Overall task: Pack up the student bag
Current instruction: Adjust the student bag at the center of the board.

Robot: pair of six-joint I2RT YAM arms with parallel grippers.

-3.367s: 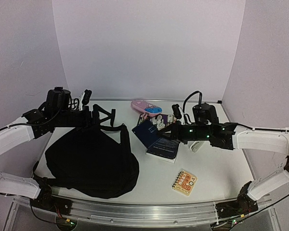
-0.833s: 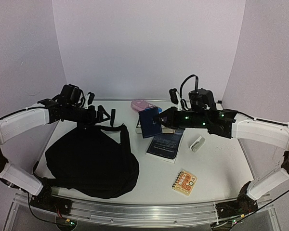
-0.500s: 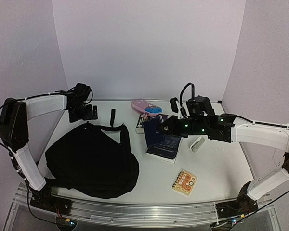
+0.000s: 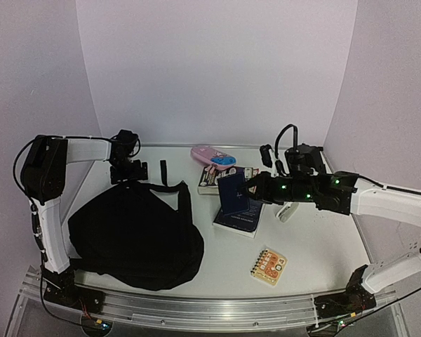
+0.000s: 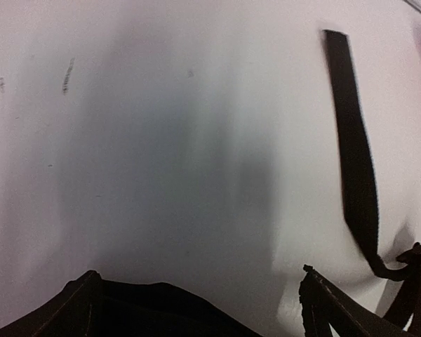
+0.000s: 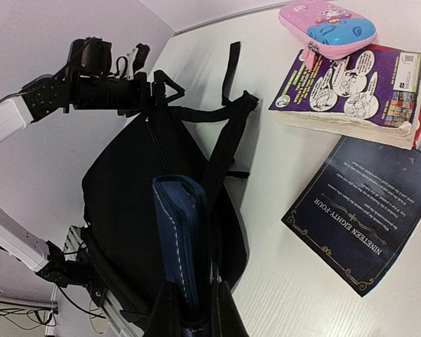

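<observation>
The student bag (image 4: pixel 137 235), a large black backpack, lies flat at the left of the table and shows in the right wrist view (image 6: pixel 126 182). My left gripper (image 4: pixel 128 170) is at the bag's top edge, jaws spread wide. In the left wrist view (image 5: pixel 198 277) black bag fabric (image 5: pixel 168 312) lies low between the fingers, and a loose strap (image 5: pixel 354 154) runs across the table. My right gripper (image 4: pixel 249 188) is shut on a dark-blue pouch (image 4: pixel 233 193) and holds it on edge in the air, right of the bag. In its wrist view (image 6: pixel 193 298) the pouch (image 6: pixel 182 239) hangs over the bag.
A dark book titled Nineteen Eighty-Four (image 4: pixel 240 217) lies under the right gripper. A comic book (image 4: pixel 214 179) and a pink and blue pencil case (image 4: pixel 212 156) lie behind it. A small spiral notebook (image 4: pixel 269 266) lies near the front. A white object (image 4: pixel 286 212) lies under the right arm.
</observation>
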